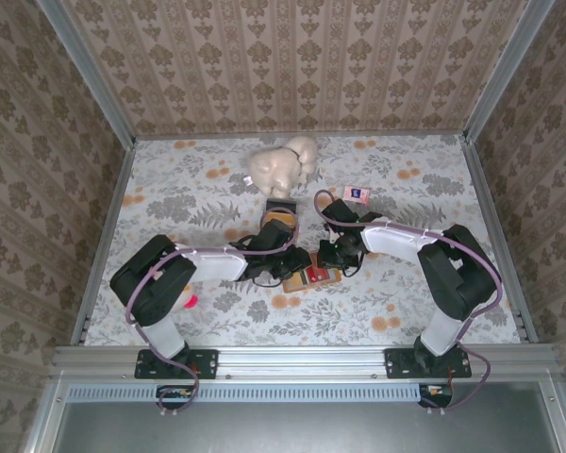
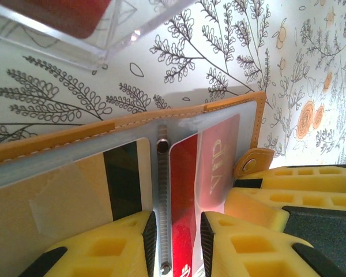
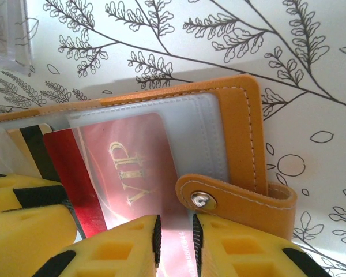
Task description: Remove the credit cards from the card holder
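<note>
Tan leather card holder (image 1: 313, 276) lies open mid-frame on the counter (image 1: 406, 198). Your left pincer (image 2: 177, 234) sits narrow astride its spine, likely pinning it so that your right pincer (image 3: 174, 234), part open around the red credit card (image 3: 132, 167) at its lower edge, can draw it free.

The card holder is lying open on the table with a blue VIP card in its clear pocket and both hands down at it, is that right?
Not quite. The VIP card is red, not blue; the right wrist view shows it. The rest holds: the card holder lies open on the table with the card in its clear pocket, and the left hand and right hand are down at it.
</note>
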Action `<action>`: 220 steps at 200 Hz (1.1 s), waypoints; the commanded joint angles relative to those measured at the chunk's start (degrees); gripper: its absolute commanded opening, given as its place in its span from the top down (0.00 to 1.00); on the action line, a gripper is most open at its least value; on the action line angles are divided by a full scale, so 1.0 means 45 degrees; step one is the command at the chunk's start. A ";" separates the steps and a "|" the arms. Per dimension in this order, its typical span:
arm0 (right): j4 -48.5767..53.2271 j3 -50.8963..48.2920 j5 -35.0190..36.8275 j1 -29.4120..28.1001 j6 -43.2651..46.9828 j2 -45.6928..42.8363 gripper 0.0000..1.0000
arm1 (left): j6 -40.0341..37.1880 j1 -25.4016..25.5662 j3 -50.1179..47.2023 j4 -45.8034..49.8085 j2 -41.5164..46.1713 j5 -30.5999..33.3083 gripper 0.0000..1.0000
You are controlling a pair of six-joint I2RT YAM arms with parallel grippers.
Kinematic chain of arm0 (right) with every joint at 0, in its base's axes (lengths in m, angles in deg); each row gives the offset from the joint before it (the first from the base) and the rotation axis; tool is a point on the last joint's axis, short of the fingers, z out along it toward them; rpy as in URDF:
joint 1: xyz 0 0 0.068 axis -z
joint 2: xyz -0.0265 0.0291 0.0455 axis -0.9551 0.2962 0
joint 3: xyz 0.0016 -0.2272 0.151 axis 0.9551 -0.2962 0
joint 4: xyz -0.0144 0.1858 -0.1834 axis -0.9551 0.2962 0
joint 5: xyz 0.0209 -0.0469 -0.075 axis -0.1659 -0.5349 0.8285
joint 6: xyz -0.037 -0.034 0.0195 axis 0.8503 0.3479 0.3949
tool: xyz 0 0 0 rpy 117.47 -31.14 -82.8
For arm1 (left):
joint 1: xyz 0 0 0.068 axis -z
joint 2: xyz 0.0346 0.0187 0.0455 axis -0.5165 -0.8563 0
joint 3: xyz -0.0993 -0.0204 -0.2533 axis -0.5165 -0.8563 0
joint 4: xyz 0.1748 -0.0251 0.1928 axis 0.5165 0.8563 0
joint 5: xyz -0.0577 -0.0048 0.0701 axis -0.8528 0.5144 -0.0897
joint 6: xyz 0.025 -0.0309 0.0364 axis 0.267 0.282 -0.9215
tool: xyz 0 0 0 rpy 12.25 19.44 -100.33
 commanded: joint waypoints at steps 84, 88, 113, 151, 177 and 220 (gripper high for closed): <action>-0.0147 -0.0247 -0.0462 0.0067 -0.0263 0.0240 0.76 | -0.0579 -0.0133 0.0088 0.0102 -0.0533 -0.0476 0.77; -0.0153 -0.0247 -0.0462 0.0067 -0.0246 0.0255 0.76 | -0.0585 -0.0140 0.0089 0.0103 -0.0518 -0.0479 0.77; -0.0141 -0.0257 -0.0482 0.0068 -0.0244 0.0279 0.76 | -0.0692 -0.0130 0.0098 0.0121 -0.0507 -0.0473 0.80; -0.0075 -0.0321 -0.0341 0.0085 -0.0283 0.0228 0.76 | -0.0946 -0.0134 0.0202 0.0564 -0.0315 -0.0309 0.89; -0.0090 -0.0411 -0.0189 0.0135 -0.0378 0.0109 0.76 | -0.1360 -0.0156 0.0333 0.1414 0.0125 -0.0019 0.92; -0.0229 -0.0609 -0.0169 0.0359 -0.0542 -0.0062 0.75 | -0.2297 -0.0287 0.0375 0.3681 0.1373 0.0674 0.97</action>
